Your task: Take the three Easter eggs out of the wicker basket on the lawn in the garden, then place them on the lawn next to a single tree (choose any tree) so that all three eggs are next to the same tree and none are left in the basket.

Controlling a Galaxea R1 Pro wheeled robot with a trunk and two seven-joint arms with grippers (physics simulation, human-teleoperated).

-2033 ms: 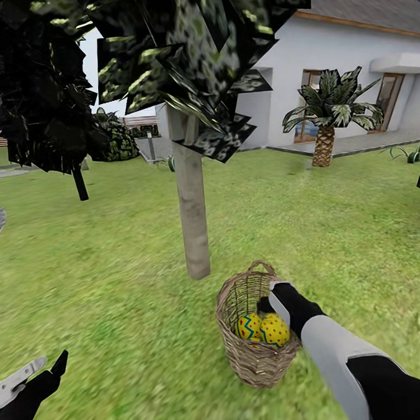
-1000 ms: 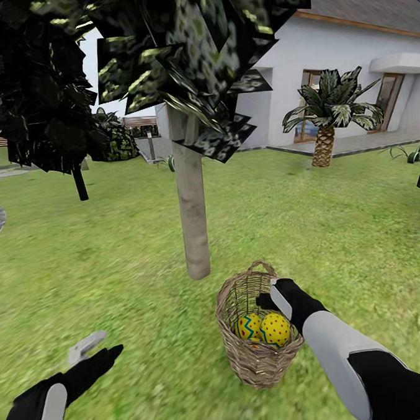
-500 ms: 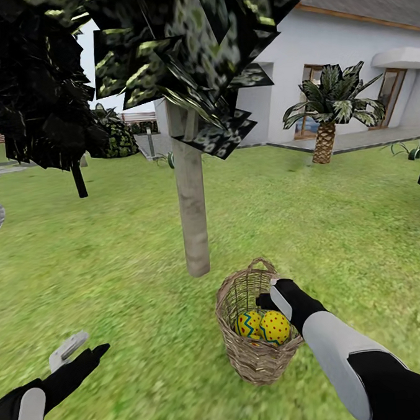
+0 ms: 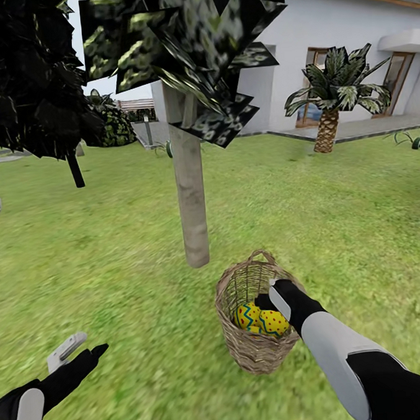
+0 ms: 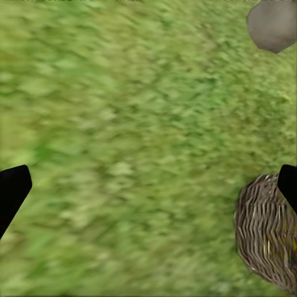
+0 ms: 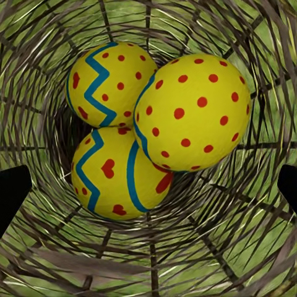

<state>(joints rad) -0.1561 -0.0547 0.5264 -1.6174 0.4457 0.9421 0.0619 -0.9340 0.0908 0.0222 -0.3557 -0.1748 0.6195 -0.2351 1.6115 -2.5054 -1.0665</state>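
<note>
Green lawn (image 4: 113, 253), tree (image 4: 192, 198) mid-frame. Basket (image 4: 256, 350) lower centre holds three eggs (image 6: 192, 111). Our right gripper (image 6: 148, 179) spread above them; left gripper (image 4: 79, 355) spread, lower left.

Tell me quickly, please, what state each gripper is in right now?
Left gripper: open, holding nothing, above the lawn.
Right gripper: open, holding nothing, at the wicker basket mouth above the three Easter eggs.

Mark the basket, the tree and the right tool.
basket (image 4: 250, 350), head view, front wall.
tree (image 4: 192, 198), head view, mid trunk.
right tool (image 4: 265, 300), head view, between fingertips inside the basket.
</note>
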